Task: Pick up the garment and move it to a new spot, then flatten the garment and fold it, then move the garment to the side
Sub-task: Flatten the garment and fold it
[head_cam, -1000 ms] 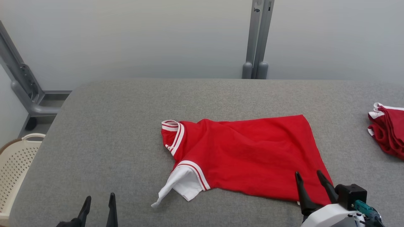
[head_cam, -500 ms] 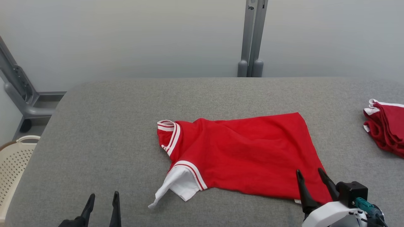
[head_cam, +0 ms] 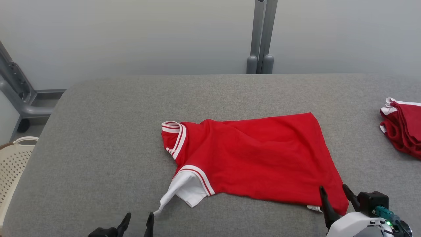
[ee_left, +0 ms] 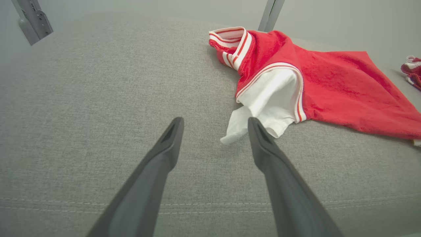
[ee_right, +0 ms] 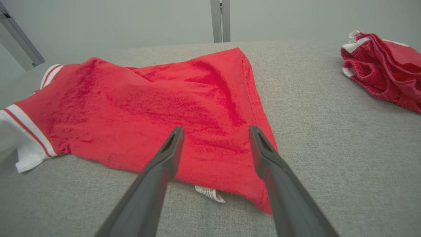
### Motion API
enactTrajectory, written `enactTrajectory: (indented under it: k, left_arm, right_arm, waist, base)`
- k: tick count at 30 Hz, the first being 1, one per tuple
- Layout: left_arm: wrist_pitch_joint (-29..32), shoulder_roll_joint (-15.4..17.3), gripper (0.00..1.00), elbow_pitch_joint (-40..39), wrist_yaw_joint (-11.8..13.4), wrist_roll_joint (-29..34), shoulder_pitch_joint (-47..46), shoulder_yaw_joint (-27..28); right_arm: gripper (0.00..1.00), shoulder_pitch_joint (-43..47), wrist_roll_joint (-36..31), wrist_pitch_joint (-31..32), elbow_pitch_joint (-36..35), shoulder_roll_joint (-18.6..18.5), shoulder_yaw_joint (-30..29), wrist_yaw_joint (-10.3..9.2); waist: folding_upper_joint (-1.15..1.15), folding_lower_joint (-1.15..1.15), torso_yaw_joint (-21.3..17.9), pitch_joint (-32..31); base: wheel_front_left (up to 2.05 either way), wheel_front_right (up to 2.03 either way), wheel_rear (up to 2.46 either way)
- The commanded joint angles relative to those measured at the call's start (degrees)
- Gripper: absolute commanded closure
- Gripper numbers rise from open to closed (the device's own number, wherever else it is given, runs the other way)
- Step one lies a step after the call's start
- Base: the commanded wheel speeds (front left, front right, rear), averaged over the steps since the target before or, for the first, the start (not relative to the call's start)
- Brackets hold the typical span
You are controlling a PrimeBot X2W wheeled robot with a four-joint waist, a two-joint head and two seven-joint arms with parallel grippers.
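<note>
Left pincer and right pincer both gape fully, gripping nothing, at the near edge of the desk.

I see the red garment spread near the middle of the grey desk, collar to the left, hem to the right, its white sleeve trailing near-left. My left pincer sits just beside that sleeve's tip. My right pincer is at the garment's near right corner, by a small white label. A red pile lies far right, well apart. A cream basket stands beyond the left edge.
</note>
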Motion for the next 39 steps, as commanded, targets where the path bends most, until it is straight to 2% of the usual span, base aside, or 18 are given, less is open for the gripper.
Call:
enactTrajectory:
  k: [1, 8, 13, 22, 39]
  left_arm:
    - [0.3, 0.6, 0.00, 0.4, -0.2, -0.4, -1.1, -0.7]
    - [0.9, 1.0, 0.00, 4.8, -0.4, -0.8, -4.5, -5.0]
    - [1.4, 1.6, 0.00, 7.2, -0.4, -1.2, -7.2, -7.1]
    - [0.4, 2.8, 0.00, 9.3, -0.4, -2.2, -9.9, -9.0]
    - [-0.7, 3.1, 0.00, 10.3, -0.4, -3.7, -11.6, -11.3]
  right_arm:
    - [0.00, 0.6, -0.4, 0.5, 0.2, -0.1, -0.5, -0.01]
    - [0.00, 1.1, -1.9, 2.9, 2.3, -0.1, -3.2, -0.01]
    - [0.00, 0.0, -1.6, 3.5, 3.6, -0.1, -3.1, -0.01]
    - [0.00, -1.5, -1.3, 4.0, 6.8, -0.2, -3.0, -0.01]
    - [0.00, -3.3, -3.4, 3.2, 11.3, -0.1, -4.7, -0.01]
  waist:
    - [0.00, 0.00, -0.1, 0.5]
    - [0.00, 0.00, -1.1, 2.8]
    - [0.00, 0.00, -1.8, 4.7]
    - [0.00, 0.00, -2.2, 6.4]
    - [0.00, 0.00, -1.5, 7.3]
  base:
    - [0.00, 0.00, 0.00]
    - [0.00, 0.00, 0.00]
    - [0.00, 0.00, 0.00]
    - [0.00, 0.00, 0.00]
    - [0.00, 0.00, 0.00]
